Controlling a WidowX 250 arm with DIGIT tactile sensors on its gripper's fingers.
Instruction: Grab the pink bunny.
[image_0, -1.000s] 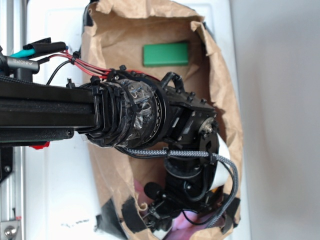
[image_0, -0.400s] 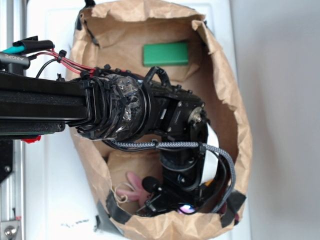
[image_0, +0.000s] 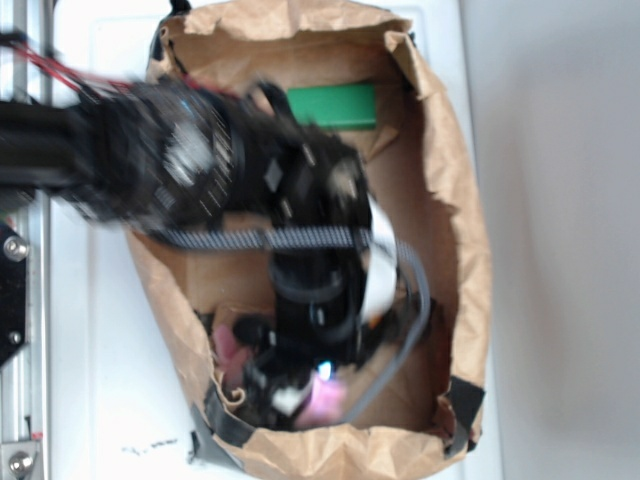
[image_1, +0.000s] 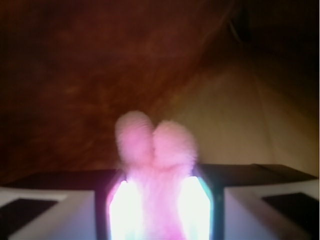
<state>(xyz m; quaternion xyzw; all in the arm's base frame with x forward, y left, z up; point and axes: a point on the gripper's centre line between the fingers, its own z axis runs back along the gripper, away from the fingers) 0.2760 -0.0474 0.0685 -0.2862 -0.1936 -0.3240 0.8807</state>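
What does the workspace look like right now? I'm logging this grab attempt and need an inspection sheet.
Surface: white table carrying an open brown paper bag.
Job's things: pink bunny between the fingers, feet pointing away from the wrist camera.
Clutter: green block at the bag's far end.
Grippers: gripper inside the bag, shut on the bunny; exterior view blurred.
Cables: braided grey cable looping across the arm.
Surroundings: metal rail along the left image edge; plain pale wall.
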